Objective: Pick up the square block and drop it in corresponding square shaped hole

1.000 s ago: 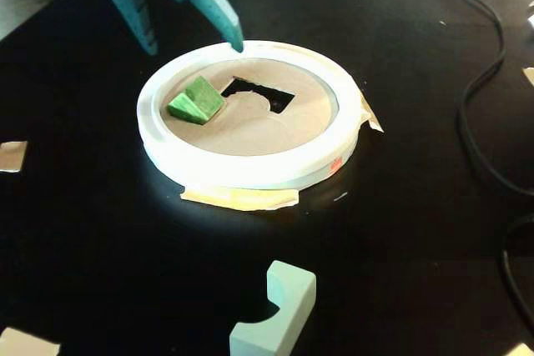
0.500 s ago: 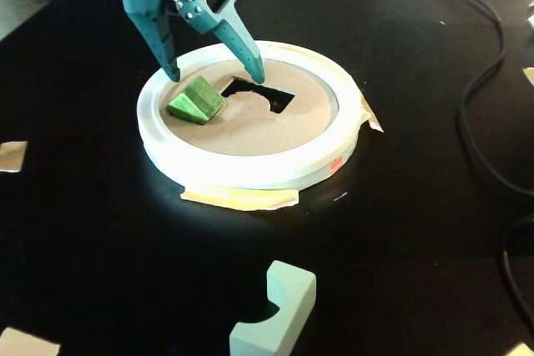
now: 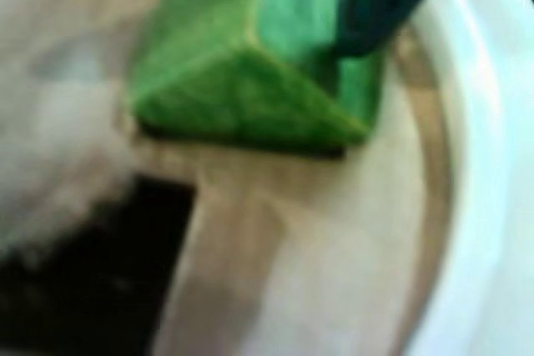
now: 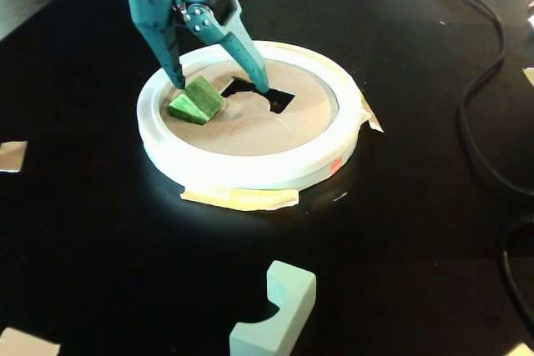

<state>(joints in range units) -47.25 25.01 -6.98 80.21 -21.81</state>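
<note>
Spread wide over the white round plastic sorter tray (image 4: 250, 174), teal two-prong fingers (image 4: 224, 87), released and grasping nothing. Resting tilted on the tray's tan cardboard lid (image 4: 250, 135), small green wedge-faced block (image 4: 197, 100), just beside the dark square-cornered hole (image 4: 279, 99), touching one prong, likely set down short of the opening. Matte black counter (image 4: 125, 248) beneath, tray taped down to stop sliding.

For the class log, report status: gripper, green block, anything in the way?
Gripper open, fingers straddling block and hole. Green block tilted on the brown lid, beside the dark cutout, not in. One finger over the hole.
</note>
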